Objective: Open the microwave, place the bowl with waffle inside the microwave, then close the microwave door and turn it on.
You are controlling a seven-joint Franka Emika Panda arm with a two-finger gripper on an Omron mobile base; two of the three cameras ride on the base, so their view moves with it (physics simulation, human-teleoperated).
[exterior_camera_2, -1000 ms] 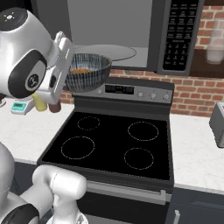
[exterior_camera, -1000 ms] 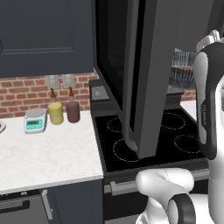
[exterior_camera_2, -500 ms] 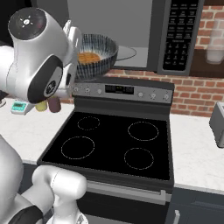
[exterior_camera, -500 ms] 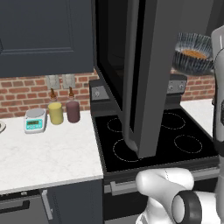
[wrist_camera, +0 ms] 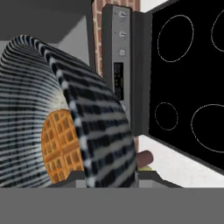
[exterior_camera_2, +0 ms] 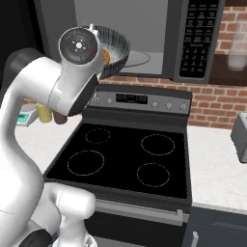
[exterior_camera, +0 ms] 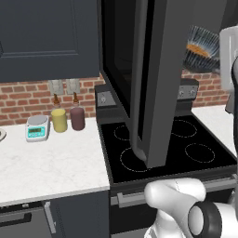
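Now the bowl (wrist_camera: 83,131) w/ the waffle (wrist_camera: 61,146) is up in the air, level w/ the open microwave (exterior_camera_2: 144,34) cavity & just in front of its mouth. We've got the claw (wrist_camera: 107,175) pinched narrow on the bowl's rim, one tip each side of the wall. Bowl reads as stiff, glazed, prob. slippery & breakable; gripped by one edge it wants to tip, so we'd keep it level. Waffle is light, loose, lying against the bowl's inner wall, so it could slide if we tilt more.

Room: the cavity is wide, w/ the glass turntable (exterior_camera_2: 135,58) low inside; the bowl's rim (exterior_camera_2: 116,41) is near the lower lip, so we judge the entry needs a bit of height. The microwave door (exterior_camera: 153,79) hangs swung out on the left, over the stove (exterior_camera_2: 125,159), close to the arm, an edge to mind. Keypad (exterior_camera_2: 198,36) sits to the right of the opening. Further out, the tabletop (exterior_camera: 51,162) left of the stove carries a scale (exterior_camera: 37,128) & two bottles (exterior_camera: 67,118), well apart from our path.
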